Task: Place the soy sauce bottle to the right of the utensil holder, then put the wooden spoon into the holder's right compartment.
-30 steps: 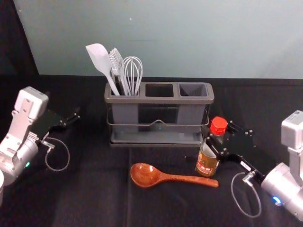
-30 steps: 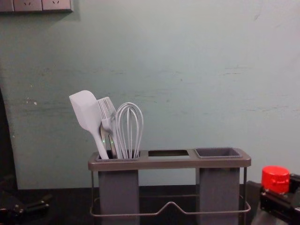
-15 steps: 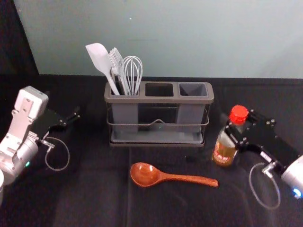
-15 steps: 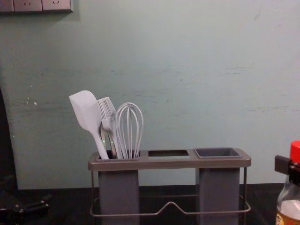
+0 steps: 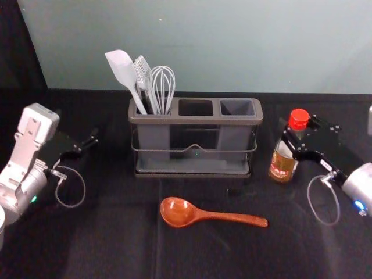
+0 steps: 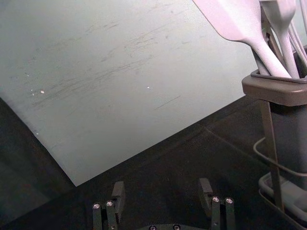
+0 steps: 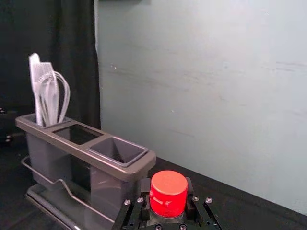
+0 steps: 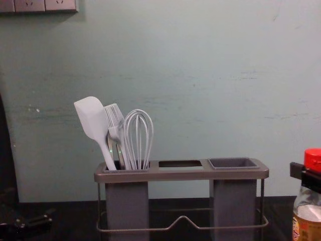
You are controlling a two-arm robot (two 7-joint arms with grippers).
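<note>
Head view, and the bottle is on the move! Half a second ago its base was nearer me than the holder; now it has gone farther back and a touch right, its base about level with the holder's front edge, a gap between them. My right pincer has travelled with it, closed in on the neck. Over to the right wrist view: fingers on both sides, just under the red cap, firmly on the bottle. Is the base touching the table? I cannot tell. The spoon hasn't budged, lying in front of the holder, and the bottle, once right by its handle, is now well apart. My left pincer stays parked left of the holder, fingers spread, holding nothing.
</note>
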